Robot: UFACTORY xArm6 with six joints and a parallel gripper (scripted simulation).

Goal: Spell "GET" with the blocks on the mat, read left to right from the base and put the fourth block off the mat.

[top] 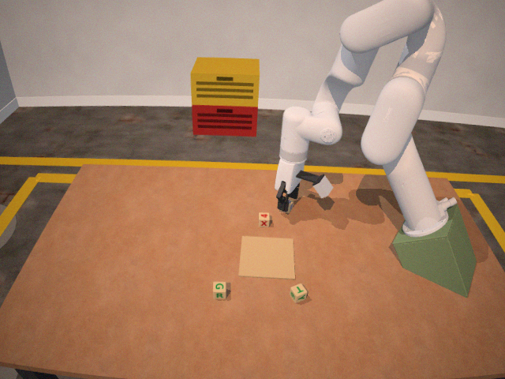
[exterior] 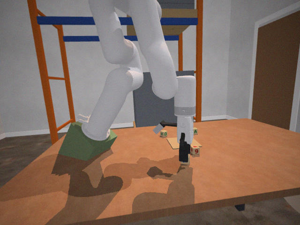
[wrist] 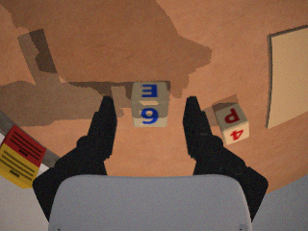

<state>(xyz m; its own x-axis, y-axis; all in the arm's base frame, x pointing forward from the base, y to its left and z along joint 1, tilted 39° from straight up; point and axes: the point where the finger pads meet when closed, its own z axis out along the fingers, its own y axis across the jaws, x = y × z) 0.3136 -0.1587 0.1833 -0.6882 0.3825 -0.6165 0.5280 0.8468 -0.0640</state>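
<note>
Wooden blocks, four: E block (wrist: pixel 149 104) between my open claw (wrist: pixel 152 118) fingers, untouched; red 4 block (top: pixel 263 219) beside; G block (top: pixel 219 290), T block (top: pixel 298 292) beyond tan mat (top: pixel 267 257).

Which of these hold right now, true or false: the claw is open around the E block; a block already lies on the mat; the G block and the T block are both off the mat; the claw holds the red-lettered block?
1. The claw is open, one finger on each side of the E block. True; there are gaps on both sides.
2. A block already lies on the mat. False; no block is on it.
3. The G block and the T block are both off the mat. True; both sit on the table beyond the mat's near edge in the top view.
4. The claw holds the red-lettered block. False; that block sits on the table beside the claw, and the claw holds nothing.
</note>
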